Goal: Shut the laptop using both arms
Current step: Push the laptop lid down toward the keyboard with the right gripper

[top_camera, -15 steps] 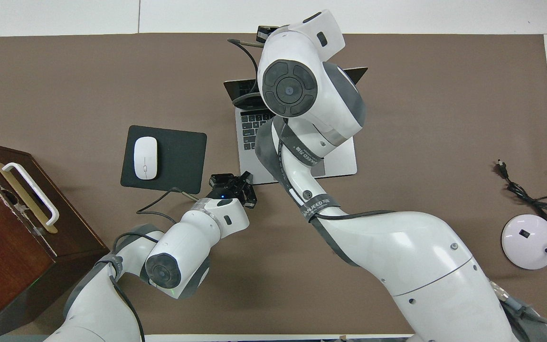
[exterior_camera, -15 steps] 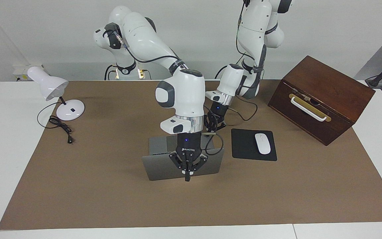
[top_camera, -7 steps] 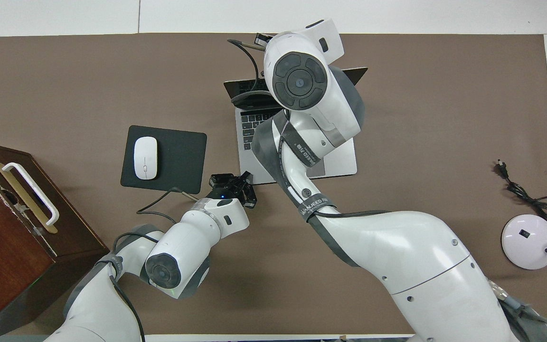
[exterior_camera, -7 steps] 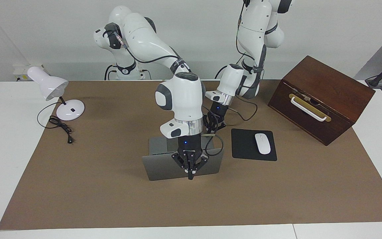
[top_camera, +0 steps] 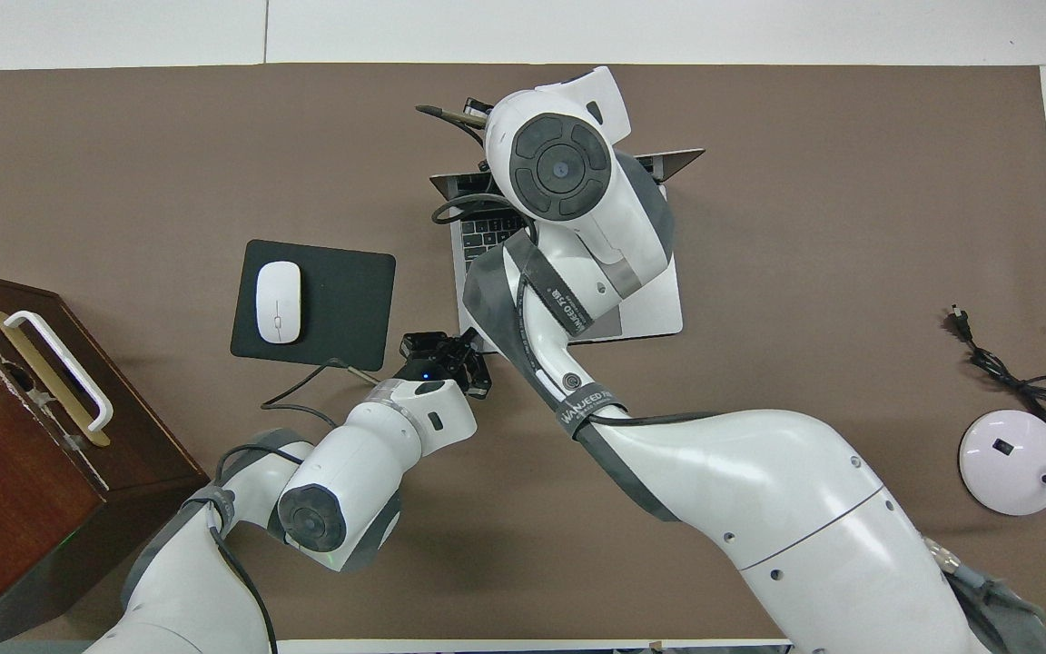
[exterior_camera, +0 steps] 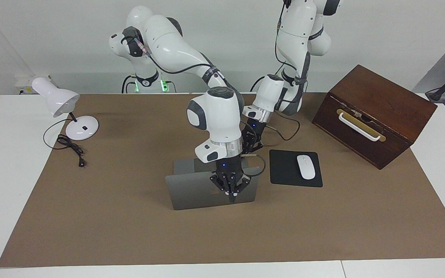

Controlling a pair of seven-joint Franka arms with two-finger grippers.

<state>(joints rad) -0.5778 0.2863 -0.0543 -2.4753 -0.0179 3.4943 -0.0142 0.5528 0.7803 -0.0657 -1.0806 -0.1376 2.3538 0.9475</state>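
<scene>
Since the earlier frames the right arm's wrist has drawn back toward the robots, and the laptop's lid has tipped with it, so less of the screen shows from above.

In the facing view the laptop [exterior_camera: 191,191] sits mid-counter on the brown mat [exterior_camera: 129,231], partly open, the back of its lid turned to the camera. The right end effector [exterior_camera: 231,198] points down in front of that lid, its fingers drawn together to a point against the upper part of the lid. The left end effector [exterior_camera: 250,144] hangs low by the laptop's base edge nearest the robots; whether its fingers are apart or together cannot be told. A black mouse pad [exterior_camera: 284,170] with a white mouse [exterior_camera: 306,166] lies beside the laptop toward the left arm's end, a wooden box [exterior_camera: 377,112] further that way, and a white desk lamp [exterior_camera: 62,104] toward the right arm's end.

In the overhead view the right arm's wrist covers most of the laptop [top_camera: 650,309]; keyboard and palm rest show under it. The left end effector [top_camera: 443,354] is at the base's near corner, next to the mouse pad [top_camera: 341,300].
</scene>
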